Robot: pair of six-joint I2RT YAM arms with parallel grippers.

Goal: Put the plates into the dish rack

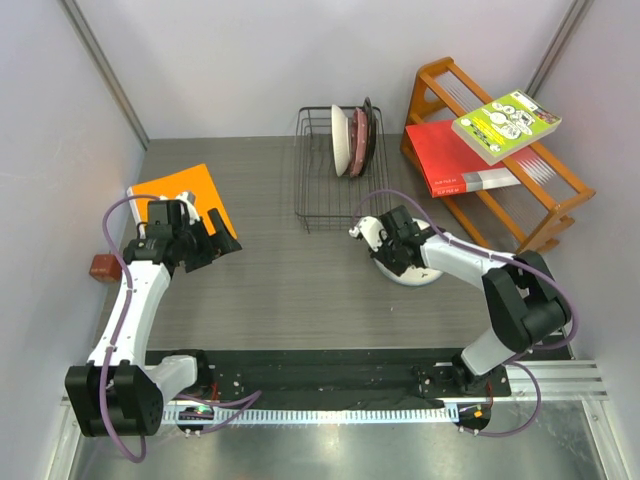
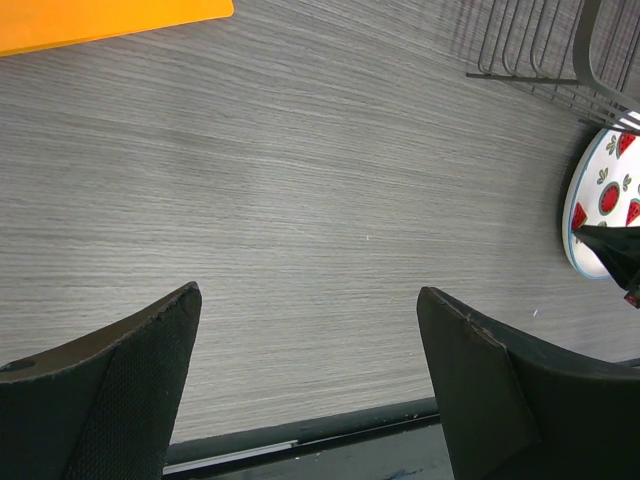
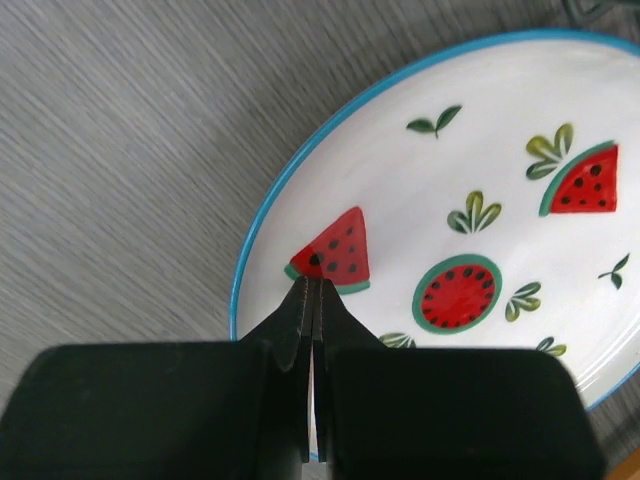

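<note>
A white plate with red watermelon motifs and a blue rim (image 3: pixel 470 200) lies flat on the table, right of centre (image 1: pixel 418 274); it also shows in the left wrist view (image 2: pixel 605 200). My right gripper (image 3: pixel 312 285) is shut, its tips just over the plate's near-left part (image 1: pixel 385 243); nothing is between the jaws. The black wire dish rack (image 1: pixel 318 190) stands at the back with three plates (image 1: pixel 355 138) upright at its right end. My left gripper (image 2: pixel 310 300) is open and empty over bare table at the left (image 1: pixel 225 242).
An orange board (image 1: pixel 190 192) lies at the back left, behind my left gripper. An orange wooden shelf (image 1: pixel 545 215) at the right holds a red book (image 1: pixel 455 160) and a green book (image 1: pixel 505 125). A small brown block (image 1: pixel 104 267) sits at the left edge.
</note>
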